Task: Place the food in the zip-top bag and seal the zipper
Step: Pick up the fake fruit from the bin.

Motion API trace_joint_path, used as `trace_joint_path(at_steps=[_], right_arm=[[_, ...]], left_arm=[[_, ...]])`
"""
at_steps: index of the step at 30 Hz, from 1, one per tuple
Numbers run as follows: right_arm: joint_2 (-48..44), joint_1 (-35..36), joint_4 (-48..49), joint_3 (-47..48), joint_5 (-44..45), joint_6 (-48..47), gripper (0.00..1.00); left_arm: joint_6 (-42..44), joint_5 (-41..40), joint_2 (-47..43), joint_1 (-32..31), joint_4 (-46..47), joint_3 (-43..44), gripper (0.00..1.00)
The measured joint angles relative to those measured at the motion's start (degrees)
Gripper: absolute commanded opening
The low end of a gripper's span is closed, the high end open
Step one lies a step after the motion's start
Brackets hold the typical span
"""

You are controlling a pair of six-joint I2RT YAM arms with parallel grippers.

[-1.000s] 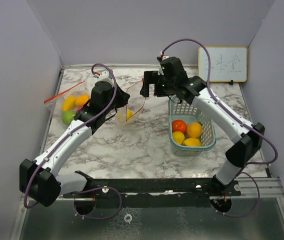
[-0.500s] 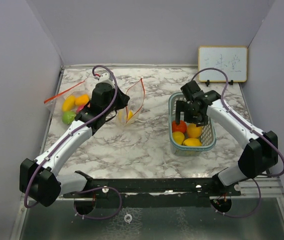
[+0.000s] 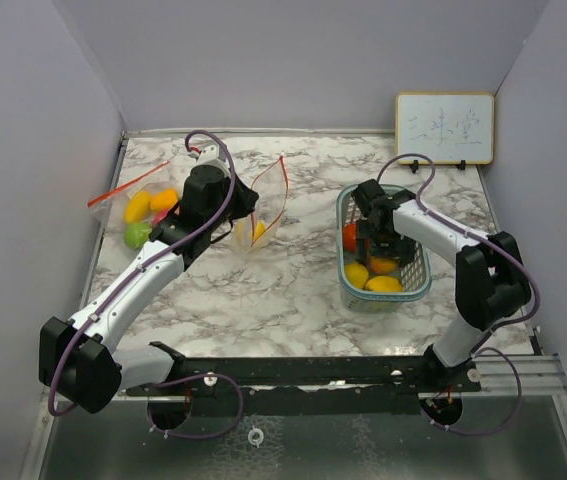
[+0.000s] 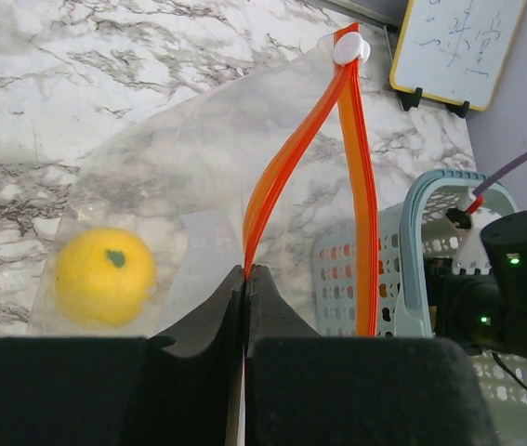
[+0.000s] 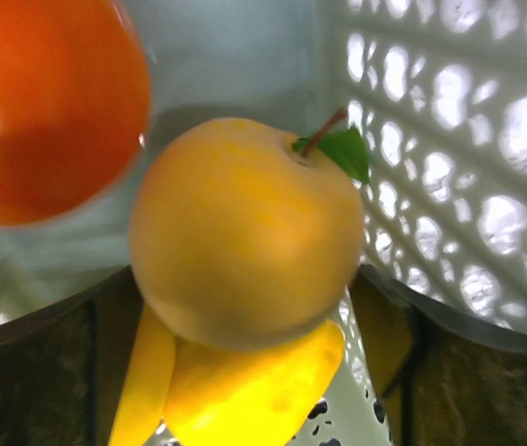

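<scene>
Right wrist view: orange fruit (image 5: 244, 232) sits dead ahead of the right gripper (image 5: 244, 321), framed by its spread jaws; left gripper (image 4: 244, 279) is pinching the bag (image 4: 198, 167) rim.

The clear plastic zip-top bag (image 4: 179, 177) bore an orange-red zipper (image 4: 291, 167), its round glossy toy fruit (image 4: 105, 276) was yellow, the tabletop (image 4: 59, 56) grey-veined white marble.

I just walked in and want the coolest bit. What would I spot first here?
Probably the clear bag with the bright orange zipper, pinched at its rim by the left gripper mid-table, with a yellow fruit inside. Next comes the right gripper, down inside the green basket on the right, with an orange fruit between its fingers.
</scene>
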Motion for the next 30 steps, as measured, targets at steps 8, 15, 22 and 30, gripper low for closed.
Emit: trace_joint_path(at_steps=[8, 15, 22, 30], right_arm=[[1.1, 0.0, 3.8, -4.7, -1.1, -0.2, 0.3], [-0.3, 0.0, 0.9, 4.0, -3.2, -3.1, 0.21], [-8.7, 0.0, -0.4, 21.2, -11.4, -7.4, 0.21], [-11.0, 2.2, 12.9, 27.3, -32.3, -6.9, 0.22]], left_arm=[[0.9, 0.0, 0.0, 0.4, -1.1, 0.9, 0.0], [1.2, 0.0, 0.0, 0.7, -1.7, 1.0, 0.0], [1.2, 0.0, 0.0, 0.9, -1.7, 1.0, 0.0], [1.0, 0.0, 0.0, 0.9, -1.7, 1.0, 0.0]])
